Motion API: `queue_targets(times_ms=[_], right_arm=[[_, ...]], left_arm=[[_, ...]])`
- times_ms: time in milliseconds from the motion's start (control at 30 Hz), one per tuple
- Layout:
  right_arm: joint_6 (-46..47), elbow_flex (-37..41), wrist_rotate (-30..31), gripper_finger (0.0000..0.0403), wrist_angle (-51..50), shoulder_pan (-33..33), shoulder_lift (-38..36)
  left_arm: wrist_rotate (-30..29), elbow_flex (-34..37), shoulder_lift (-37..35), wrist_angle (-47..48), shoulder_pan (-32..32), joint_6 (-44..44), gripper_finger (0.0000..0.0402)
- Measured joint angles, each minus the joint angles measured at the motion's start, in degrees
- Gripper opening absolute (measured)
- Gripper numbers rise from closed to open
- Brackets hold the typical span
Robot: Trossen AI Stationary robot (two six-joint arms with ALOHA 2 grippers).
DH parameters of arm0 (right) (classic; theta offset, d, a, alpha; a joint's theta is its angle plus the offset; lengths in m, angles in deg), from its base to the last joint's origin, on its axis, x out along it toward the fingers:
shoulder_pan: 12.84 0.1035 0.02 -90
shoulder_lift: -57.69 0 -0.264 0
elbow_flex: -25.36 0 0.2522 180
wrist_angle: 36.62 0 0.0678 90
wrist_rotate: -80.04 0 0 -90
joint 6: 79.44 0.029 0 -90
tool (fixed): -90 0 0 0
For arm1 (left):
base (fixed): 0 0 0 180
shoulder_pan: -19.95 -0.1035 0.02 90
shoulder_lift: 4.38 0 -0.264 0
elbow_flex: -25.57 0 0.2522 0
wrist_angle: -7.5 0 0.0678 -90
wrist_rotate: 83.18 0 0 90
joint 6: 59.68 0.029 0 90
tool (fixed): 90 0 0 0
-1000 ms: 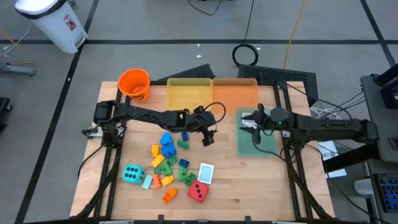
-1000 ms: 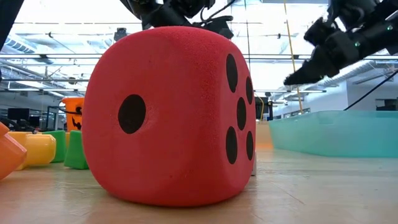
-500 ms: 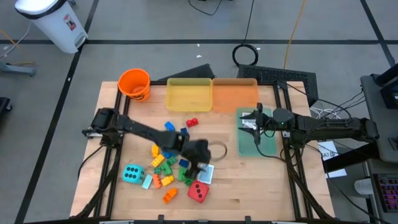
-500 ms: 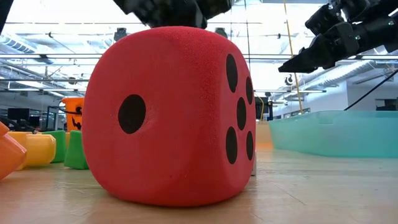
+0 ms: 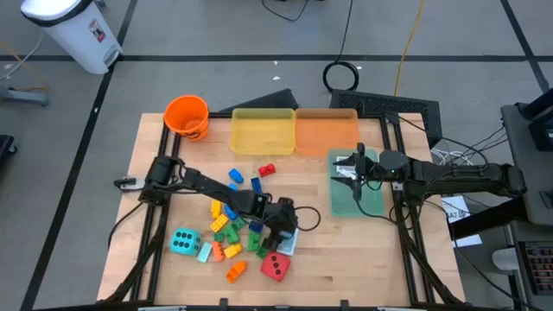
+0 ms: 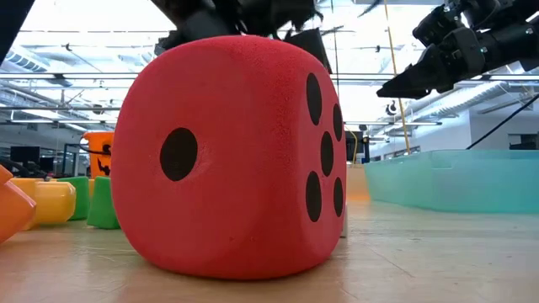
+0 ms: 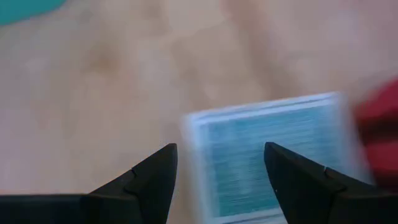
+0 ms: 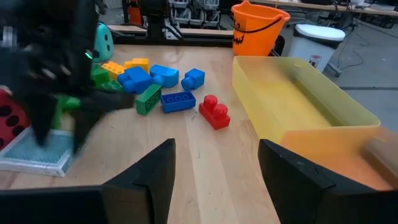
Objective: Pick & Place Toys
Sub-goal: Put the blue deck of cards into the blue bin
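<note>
Wooden tabletop (image 5: 346, 250) carries all my work items, with grey floor on every side. Along the far edge stand an orange bucket (image 5: 187, 116), a yellow tray (image 5: 262, 131) and an orange tray (image 5: 327, 130); a green tray (image 5: 357, 194) lies near the right edge. My left gripper (image 5: 285, 231) is low over the toy pile, directly above a white-edged, light-blue block. In the left wrist view its two fingers (image 7: 152, 177) stand apart on either side of one end of that block (image 7: 273, 155), and nothing is clamped between them; I cannot tell whether the fingertips touch the block. The red die (image 5: 276, 266) sits just beside the block toward the near edge, and in the low view it (image 6: 227, 156) fills most of the frame. The cyan die (image 5: 183, 241) rests at the left end of the pile. Between the dice lie the bricks: blue ones (image 5: 233, 176), yellow ones (image 5: 217, 208), green ones (image 5: 238, 226) and orange ones (image 5: 236, 272). One red brick (image 5: 266, 169) lies apart, near the yellow tray. My right gripper (image 5: 349, 175) hangs over the far end of the green tray; its fingers (image 8: 149, 180) are apart and hold nothing.
</note>
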Motion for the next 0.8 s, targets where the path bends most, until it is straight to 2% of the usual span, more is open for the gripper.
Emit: queue_targets(times_ms=[100, 167, 300, 367, 433, 500, 600, 700, 800], right_arm=[[0.12, 0.00, 0.00, 0.0199, 0.05, 0.00, 0.00], [0.12, 0.00, -0.02, 0.0199, 0.00, 0.00, 0.00], [0.12, 0.00, 0.02, 0.0199, 0.00, 0.00, 0.00], [0.12, 0.00, 0.02, 0.0199, -0.01, 0.00, 0.00], [0.12, 0.00, 0.02, 0.0199, -0.01, 0.00, 0.00], [0.12, 0.00, 0.00, 0.0199, -0.03, 0.00, 0.00], [0.12, 0.00, 0.04, 0.0199, -0.43, 0.00, 0.00], [0.12, 0.00, 0.04, 0.0199, -0.53, 0.00, 0.00], [0.12, 0.00, 0.01, 0.0199, -0.85, 0.00, 0.00]], left_arm=[[-7.51, -0.20, 0.62, 0.38, -0.47, -0.01, 0.0246], [-15.45, -0.30, 1.15, 0.17, -0.95, -2.15, 0.0246], [-31.66, -0.05, 1.45, 1.42, -3.04, -11.85, 0.0246], [-36.33, 0.03, 1.15, 2.64, -3.85, -18.60, 0.0246], [-36.31, 0.03, 0.78, 3.56, -4.70, -23.58, 0.0246], [-33.75, 0.06, 0.14, 3.91, -5.39, -26.03, 0.0246], [-29.17, 0.08, -1.59, 3.60, -6.09, -22.84, 0.0246], [-20.93, -0.55, -4.16, 4.97, -6.51, -19.80, 0.0254], [-9.54, -3.30, -5.40, 9.25, -8.45, -23.34, 0.0279]])
